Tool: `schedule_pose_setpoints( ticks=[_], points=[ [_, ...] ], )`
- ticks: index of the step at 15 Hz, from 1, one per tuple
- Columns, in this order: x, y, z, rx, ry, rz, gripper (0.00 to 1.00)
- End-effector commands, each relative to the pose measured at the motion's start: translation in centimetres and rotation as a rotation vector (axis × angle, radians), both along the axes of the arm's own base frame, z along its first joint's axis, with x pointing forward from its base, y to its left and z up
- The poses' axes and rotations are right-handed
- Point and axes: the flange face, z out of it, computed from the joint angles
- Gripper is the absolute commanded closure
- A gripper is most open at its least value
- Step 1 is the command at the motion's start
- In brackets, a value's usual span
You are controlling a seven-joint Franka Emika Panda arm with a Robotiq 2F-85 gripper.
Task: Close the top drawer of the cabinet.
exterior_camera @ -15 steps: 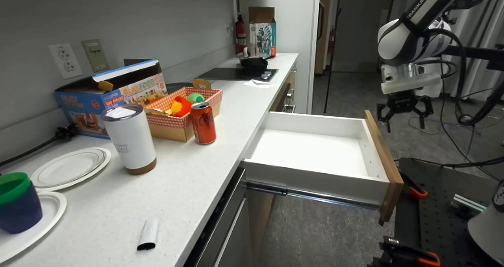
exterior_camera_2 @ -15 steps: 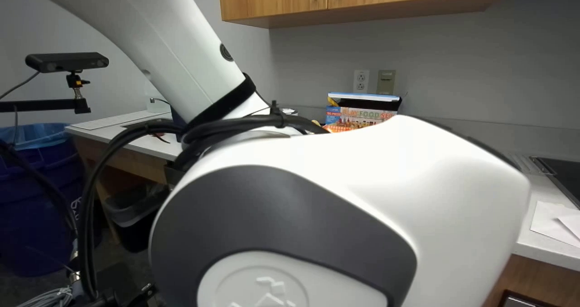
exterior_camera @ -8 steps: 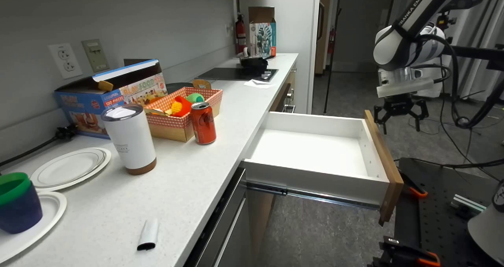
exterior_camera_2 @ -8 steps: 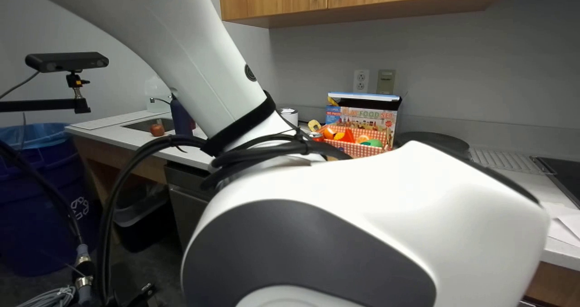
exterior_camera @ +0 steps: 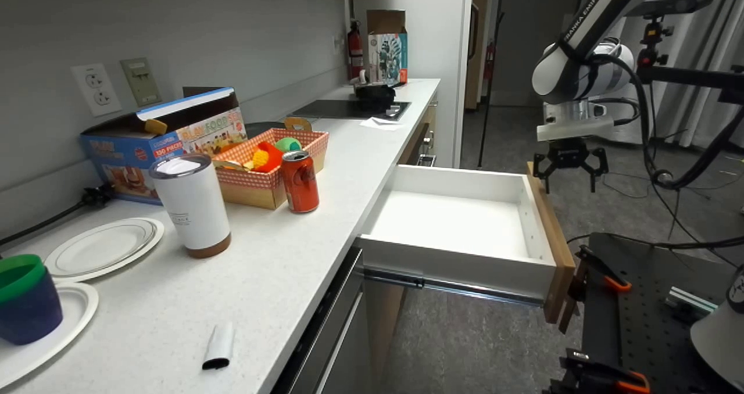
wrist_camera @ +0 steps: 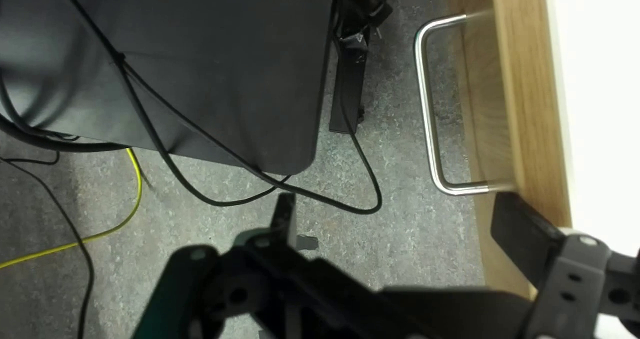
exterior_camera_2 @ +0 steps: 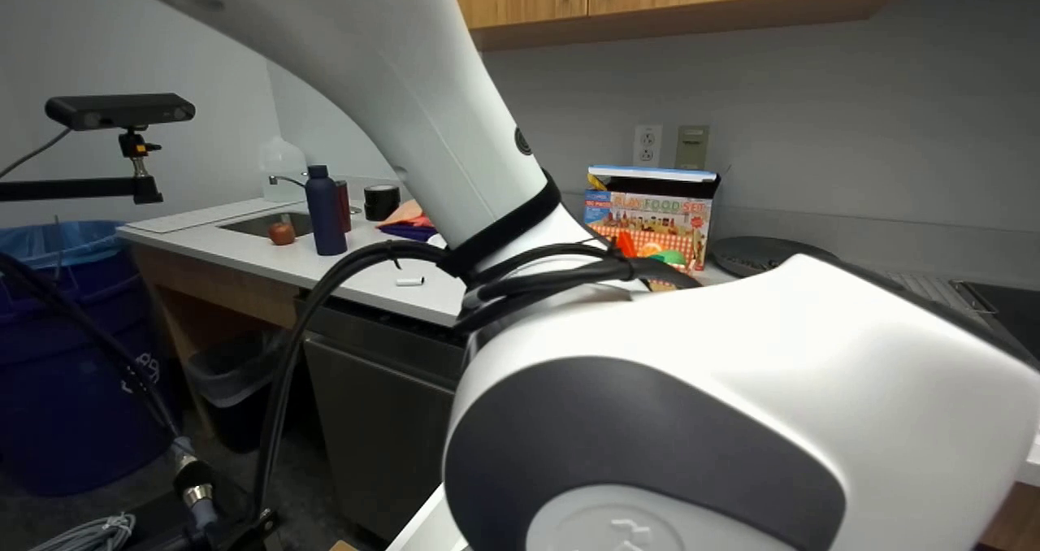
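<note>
The top drawer stands pulled well out of the cabinet, its white inside bare. Its tan wood front panel also shows in the wrist view, with a metal handle on its outer face. My gripper is open and empty, pointing down at the far end of the front panel. In the wrist view my gripper has one finger against the panel's outer side near the handle's end; the other finger is away over the floor. In an exterior view the arm hides most of the drawer.
On the countertop stand a red can, a white tumbler, a checked basket and a play food box. A black base plate with clamps lies close to the drawer front. Loose cables hang near the gripper.
My gripper has moved left toward the cabinet in an exterior view. The drawer has slid a short way inward during the last half second. The fingers have stayed open.
</note>
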Motion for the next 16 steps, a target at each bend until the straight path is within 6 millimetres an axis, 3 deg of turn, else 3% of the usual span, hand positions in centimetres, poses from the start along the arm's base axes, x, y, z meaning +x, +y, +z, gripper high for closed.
schedule_pose_setpoints(
  ticks=[1,16],
  points=[
    [4.2,-0.6,-0.2,-0.001,-0.065,0.012,0.00],
    [19.4,-0.1,-0.9,0.029,-0.227,0.152,0.00]
  ],
)
